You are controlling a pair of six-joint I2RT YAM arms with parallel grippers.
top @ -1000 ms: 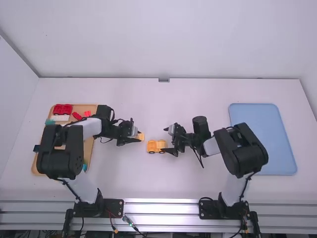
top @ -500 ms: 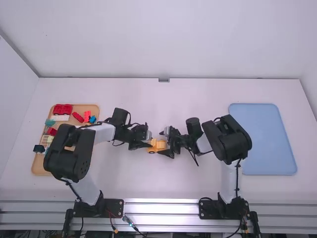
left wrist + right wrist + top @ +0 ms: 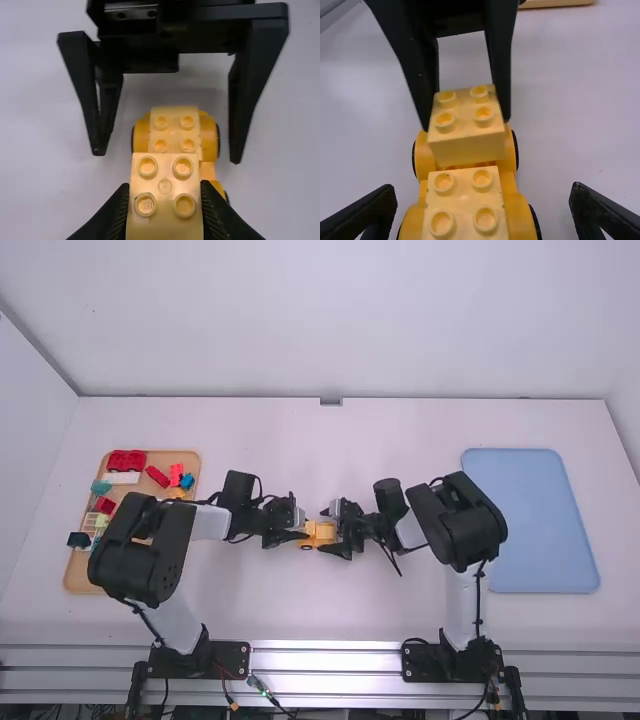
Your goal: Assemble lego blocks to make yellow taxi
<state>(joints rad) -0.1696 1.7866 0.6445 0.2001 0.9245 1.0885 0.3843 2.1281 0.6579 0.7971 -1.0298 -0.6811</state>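
Well, the yellow plastic brick car [image 3: 321,538] lies long-axis left-to-right on the white table [image 3: 400,605] — left gripper [image 3: 303,530] pinching a square four-studded yellow block [image 3: 165,202] over its left end, right gripper [image 3: 329,530] spread.

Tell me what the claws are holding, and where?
The left claw pinches a yellow, four-stud plastic block by two opposite sides; the right claw holds nothing.

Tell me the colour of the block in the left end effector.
The block is light yellow; the left wrist view shows it best.
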